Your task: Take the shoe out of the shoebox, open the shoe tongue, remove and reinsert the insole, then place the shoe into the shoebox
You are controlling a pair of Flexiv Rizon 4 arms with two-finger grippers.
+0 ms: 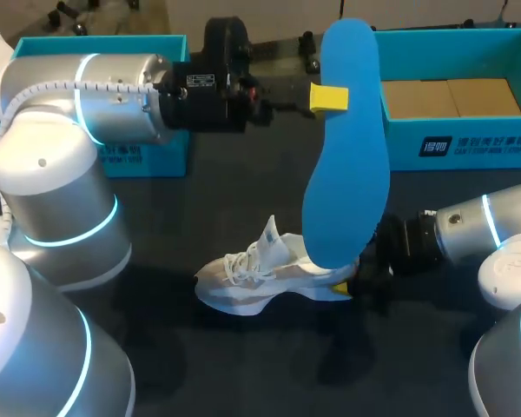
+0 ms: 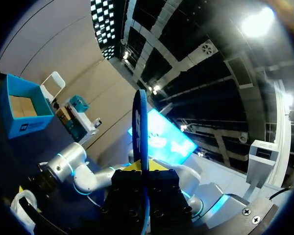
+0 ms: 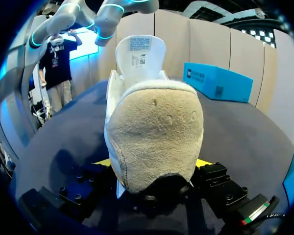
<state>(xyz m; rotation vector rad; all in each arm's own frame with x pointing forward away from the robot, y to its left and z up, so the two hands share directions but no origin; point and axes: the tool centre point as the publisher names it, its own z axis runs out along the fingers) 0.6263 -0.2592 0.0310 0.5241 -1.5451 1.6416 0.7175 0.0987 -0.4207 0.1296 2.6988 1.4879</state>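
Note:
A blue insole hangs upright above the table, its lower end in front of the white shoe. My left gripper is shut on its upper part; in the left wrist view the insole stands edge-on between the fingers of the left gripper. The shoe lies on the dark table with its tongue raised. My right gripper is at the heel. In the right wrist view the heel fills the gap of the right gripper, and both yellow tips press against its sides.
The open blue shoebox, with brown cardboard inside, stands at the back right. A second blue box part sits at the back left, behind my left arm. The dark table in front of the shoe is bare.

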